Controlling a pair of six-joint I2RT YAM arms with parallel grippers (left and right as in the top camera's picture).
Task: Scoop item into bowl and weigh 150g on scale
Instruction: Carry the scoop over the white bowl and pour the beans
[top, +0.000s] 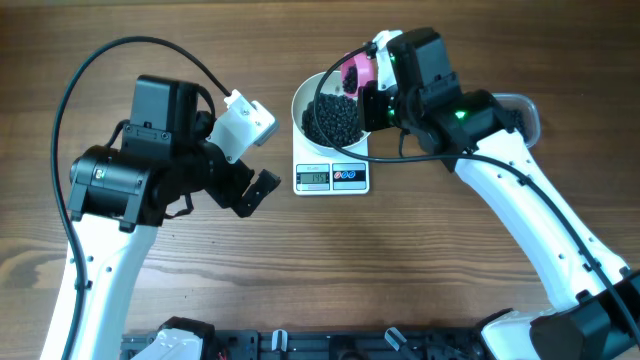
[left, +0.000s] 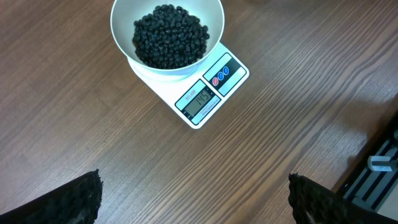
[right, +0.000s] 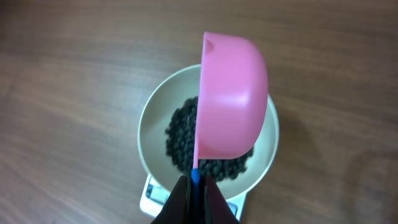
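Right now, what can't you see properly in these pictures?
Inside of the pink scoop: right wrist view shows only its outer side.
Digits on the scale: overhead, too small.
Rest of the scale: right wrist view, under the bowl, cut by bottom edge.
The left end effector: left wrist view, bottom edge cuts off most of it.

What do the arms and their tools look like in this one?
The left arm and right arm are alike: white links, black joint housings, a loose black cable each. A green light glows on the right arm. The left tool has black, rough-textured fingers; the right tool looks dark and narrow.
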